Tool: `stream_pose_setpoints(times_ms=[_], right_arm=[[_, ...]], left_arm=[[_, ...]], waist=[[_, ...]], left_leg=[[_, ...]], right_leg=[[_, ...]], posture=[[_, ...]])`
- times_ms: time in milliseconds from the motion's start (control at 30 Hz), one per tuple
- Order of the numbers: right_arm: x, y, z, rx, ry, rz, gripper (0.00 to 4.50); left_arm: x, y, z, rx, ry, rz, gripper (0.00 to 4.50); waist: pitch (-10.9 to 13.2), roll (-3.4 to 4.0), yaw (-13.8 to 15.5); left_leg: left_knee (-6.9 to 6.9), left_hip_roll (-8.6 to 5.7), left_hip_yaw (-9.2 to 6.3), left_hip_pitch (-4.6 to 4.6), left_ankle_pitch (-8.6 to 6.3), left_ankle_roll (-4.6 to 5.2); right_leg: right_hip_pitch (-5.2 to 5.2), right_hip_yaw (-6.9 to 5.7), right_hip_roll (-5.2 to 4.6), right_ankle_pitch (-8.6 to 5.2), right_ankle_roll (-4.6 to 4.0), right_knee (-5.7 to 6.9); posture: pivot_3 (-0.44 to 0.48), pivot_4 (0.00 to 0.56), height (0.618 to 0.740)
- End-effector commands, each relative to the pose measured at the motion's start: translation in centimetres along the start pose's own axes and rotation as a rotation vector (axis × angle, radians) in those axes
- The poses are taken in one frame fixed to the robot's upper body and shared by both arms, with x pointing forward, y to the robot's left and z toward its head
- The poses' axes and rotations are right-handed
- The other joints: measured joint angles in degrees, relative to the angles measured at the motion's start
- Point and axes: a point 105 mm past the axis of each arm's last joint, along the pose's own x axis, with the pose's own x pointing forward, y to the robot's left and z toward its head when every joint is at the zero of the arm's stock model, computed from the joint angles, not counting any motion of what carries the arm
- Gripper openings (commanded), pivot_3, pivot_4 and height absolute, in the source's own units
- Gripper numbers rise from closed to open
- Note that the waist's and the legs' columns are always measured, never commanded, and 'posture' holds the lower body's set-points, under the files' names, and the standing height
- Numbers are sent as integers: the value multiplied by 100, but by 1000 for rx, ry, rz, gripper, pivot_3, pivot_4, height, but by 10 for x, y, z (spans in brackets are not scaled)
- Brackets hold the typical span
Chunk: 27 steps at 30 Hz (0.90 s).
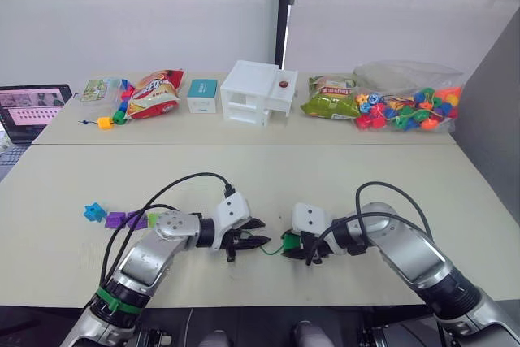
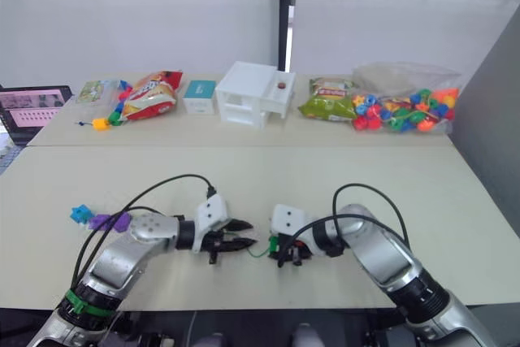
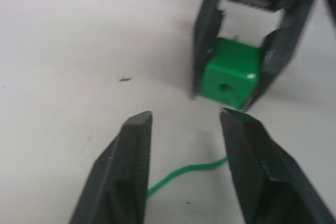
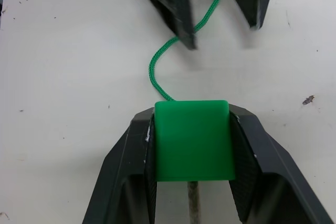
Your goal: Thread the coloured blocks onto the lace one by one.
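Observation:
A green block [image 4: 193, 140] sits clamped in my right gripper [image 4: 191, 119], low over the table near its front edge. The green lace [image 4: 157, 72] curls from the block's far face toward my left gripper [image 3: 186, 121], which faces it a few centimetres away. That gripper is open, and the lace [image 3: 178, 174] lies on the table between its fingers, unclamped. A short pale stub shows behind the block, between my right fingers. To the left lie a light blue block [image 1: 94, 212], two purple blocks [image 1: 115, 219] and a green one [image 1: 153, 219] in a row.
Along the far table stand a clear bag of mixed beads [image 1: 406, 107], snack bags [image 1: 153, 93], a white box [image 1: 256, 91], a short bead string with a yellow cube [image 1: 106, 122] and a laptop [image 1: 32, 107]. Black cables [image 1: 195, 178] arc over both arms.

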Motion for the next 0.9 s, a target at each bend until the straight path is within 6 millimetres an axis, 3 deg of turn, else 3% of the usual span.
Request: stream_pose_setpoints(times_ms=[33, 100, 200, 400, 800, 900], right_arm=[[-1, 1, 1, -12, -1, -4, 1207], [-1, 0, 1, -12, -2, -6, 1207], [-2, -2, 3, -12, -3, -11, 1207], [-4, 0, 2, -5, 1, -9, 1207], [-5, -1, 2, 6, -1, -16, 1207], [-5, -1, 2, 7, 0, -17, 1207]], left_arm=[[-3, -9, -1, 50, 20, -46, 3477], [-1, -12, -4, 56, 23, -57, 3803], [9, -9, -15, 126, 64, -41, 3803], [22, -6, -19, 196, 77, -38, 3803], [19, -8, -26, 177, 109, -66, 34], [21, -6, -21, 178, 89, -59, 0]], waist=[[0, 0, 2], [0, 0, 5], [0, -1, 11], [0, -1, 24], [-1, 0, 21], [0, 0, 21]], left_leg=[[0, 0, 0, 0, 0, 0], [1, 0, 0, -1, 0, 0], [1, -1, 0, 1, 0, 0], [2, 0, 2, 0, 0, 0], [2, 0, 2, 1, 0, 0], [2, 0, 1, 1, 0, 0]], right_leg=[[0, 0, 0, 0, 0, 0], [1, 0, -1, 0, 0, -1], [4, 0, 0, 0, 0, -3], [6, 0, 0, 0, 0, -3], [5, 0, 0, 0, 0, -1], [5, 0, 0, 0, 0, -1]], posture=[[0, 150, 740], [0, 150, 740], [0, 150, 740], [0, 150, 740], [0, 150, 740], [0, 150, 740]])
